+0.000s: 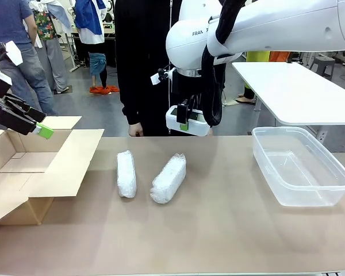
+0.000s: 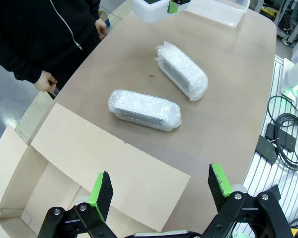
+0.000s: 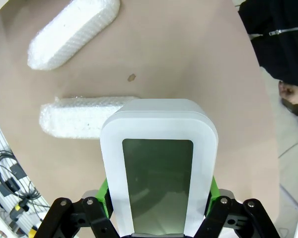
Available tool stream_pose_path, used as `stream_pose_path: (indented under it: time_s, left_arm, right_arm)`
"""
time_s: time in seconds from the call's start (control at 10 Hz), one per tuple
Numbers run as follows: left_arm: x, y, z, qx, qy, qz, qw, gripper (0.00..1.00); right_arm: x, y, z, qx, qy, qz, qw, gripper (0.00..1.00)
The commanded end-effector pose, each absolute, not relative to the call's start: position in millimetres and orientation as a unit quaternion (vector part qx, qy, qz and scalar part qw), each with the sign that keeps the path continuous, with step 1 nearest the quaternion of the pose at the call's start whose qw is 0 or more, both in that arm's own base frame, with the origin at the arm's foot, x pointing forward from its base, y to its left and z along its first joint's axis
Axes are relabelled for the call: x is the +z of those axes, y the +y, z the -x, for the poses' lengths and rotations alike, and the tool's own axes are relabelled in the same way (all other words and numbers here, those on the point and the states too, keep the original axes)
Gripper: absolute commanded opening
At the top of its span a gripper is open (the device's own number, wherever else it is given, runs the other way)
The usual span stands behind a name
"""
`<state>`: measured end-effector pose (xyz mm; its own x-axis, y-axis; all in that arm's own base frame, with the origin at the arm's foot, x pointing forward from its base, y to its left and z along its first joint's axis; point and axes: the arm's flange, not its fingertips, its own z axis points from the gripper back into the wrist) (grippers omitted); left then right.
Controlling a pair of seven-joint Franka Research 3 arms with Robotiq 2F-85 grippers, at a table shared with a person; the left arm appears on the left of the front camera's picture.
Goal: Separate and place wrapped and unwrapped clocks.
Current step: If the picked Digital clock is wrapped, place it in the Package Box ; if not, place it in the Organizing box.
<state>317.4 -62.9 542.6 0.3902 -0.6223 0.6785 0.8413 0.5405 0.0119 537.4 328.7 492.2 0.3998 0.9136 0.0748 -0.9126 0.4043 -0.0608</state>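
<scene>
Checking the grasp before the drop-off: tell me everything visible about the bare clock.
The clock is bare white plastic, a rounded rectangle with a blank dark grey-green screen. The right gripper is shut on it, green pads against its two long edges. It hangs in the air over the far side of the table, touching nothing else.

Open along near edge and between right bundle (image 1: 168,178) and tub (image 1: 302,167). Narrow between it and left bundle (image 1: 126,173). Blocked left by box (image 1: 69,156), far middle by hanging clock (image 1: 196,127).
</scene>
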Motion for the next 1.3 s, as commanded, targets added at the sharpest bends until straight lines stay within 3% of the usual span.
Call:
stream_pose_path:
  time_s: [0.0, 0.9, 1.0, 1.2]
  left_arm:
    - [543, -63, -318, -0.448, -0.321, 0.178, 0.815, 1.0]
    - [543, -63, -318, -0.448, -0.321, 0.178, 0.815, 1.0]
    - [543, -63, -318, -0.448, -0.321, 0.178, 0.815, 1.0]
    - [543, -63, -318, -0.448, -0.321, 0.178, 0.815, 1.0]
  right_arm:
    - [496, 326, -541, 0.552, -0.045, 0.004, 0.832, 0.27]
    - [496, 326, -541, 0.552, -0.045, 0.004, 0.832, 0.27]
    - [493, 329, -537, 0.546, -0.048, 0.005, 0.836, 0.79]
    - [523, 281, -543, 0.466, -0.087, -0.004, 0.88, 0.79]
